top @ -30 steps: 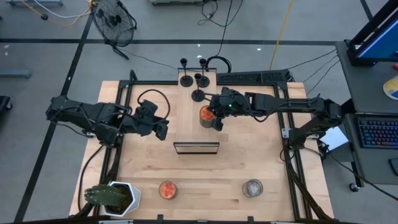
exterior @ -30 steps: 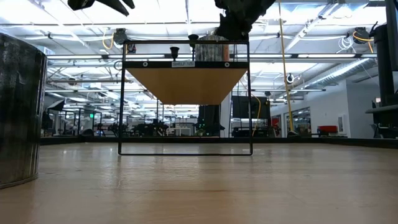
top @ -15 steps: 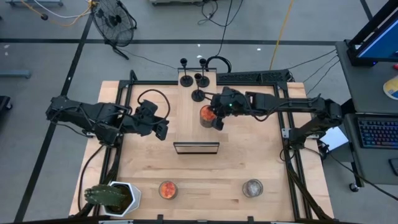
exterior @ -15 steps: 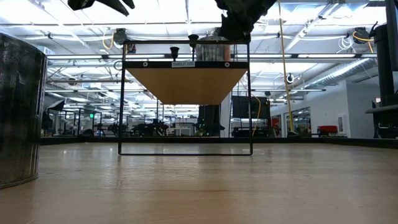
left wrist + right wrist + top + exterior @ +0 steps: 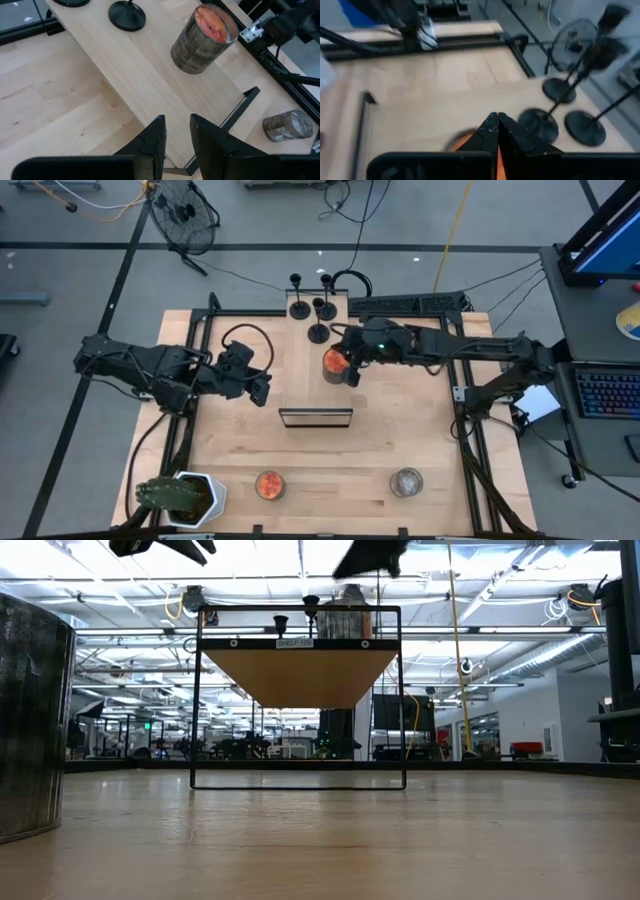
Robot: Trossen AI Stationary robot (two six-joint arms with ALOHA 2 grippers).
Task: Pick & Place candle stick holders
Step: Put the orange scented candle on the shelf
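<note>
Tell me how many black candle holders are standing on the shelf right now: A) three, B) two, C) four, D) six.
A: the high view shows three candle holders grouped at the shelf's far end, just beyond the candle tin that sits by the right gripper.

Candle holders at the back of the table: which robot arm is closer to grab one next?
Probably the right. The right gripper hangs beside the candle holders, fingers shut, above the orange-topped can. The left gripper waits farther off, over the table's left half.
</note>
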